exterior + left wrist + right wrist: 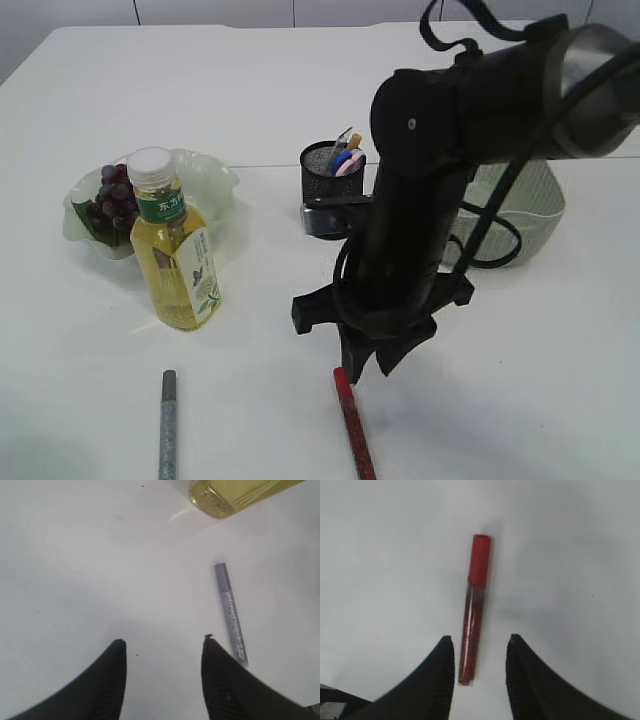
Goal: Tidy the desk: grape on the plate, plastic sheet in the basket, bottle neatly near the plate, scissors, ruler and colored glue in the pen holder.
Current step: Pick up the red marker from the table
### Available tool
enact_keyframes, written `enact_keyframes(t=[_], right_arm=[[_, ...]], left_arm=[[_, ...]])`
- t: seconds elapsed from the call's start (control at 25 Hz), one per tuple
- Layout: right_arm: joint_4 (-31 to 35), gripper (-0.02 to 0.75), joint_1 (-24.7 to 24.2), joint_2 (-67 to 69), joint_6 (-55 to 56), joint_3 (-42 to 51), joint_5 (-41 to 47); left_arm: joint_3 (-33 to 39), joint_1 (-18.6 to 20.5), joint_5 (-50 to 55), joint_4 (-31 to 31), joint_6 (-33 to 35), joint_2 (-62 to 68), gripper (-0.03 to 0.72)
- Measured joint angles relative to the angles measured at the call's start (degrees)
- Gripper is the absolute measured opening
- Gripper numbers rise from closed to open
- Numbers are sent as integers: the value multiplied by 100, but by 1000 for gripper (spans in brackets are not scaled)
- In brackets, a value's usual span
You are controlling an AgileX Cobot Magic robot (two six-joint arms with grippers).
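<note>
A red glitter glue pen lies on the white table near the front. My right gripper is open just above its far end. In the right wrist view the red pen has one end between the open jaws, close to the left finger. A silver glue pen lies at the front left. My left gripper is open and empty, with the silver pen just right of it. The bottle stands upright in front of the plate, which holds grapes.
A black mesh pen holder with several items in it stands behind the right arm. A pale green basket sits at the right, partly hidden by the arm. The bottle's base shows at the top of the left wrist view.
</note>
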Motion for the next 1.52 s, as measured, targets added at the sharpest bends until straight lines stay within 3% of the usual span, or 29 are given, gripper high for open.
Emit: enact_keyframes(t=[0.32,1.2,1.52], right_arm=[[-16,260,257,301,506,24,-443],[-5,259,269,1026,956,24,-914],[-5,147,269,1052,956,24,-924]], left_arm=[[0,0,-41,0,0,0,361],[0,0,-245,0,0,0,361],[0,0,-285,0,0,0,361]])
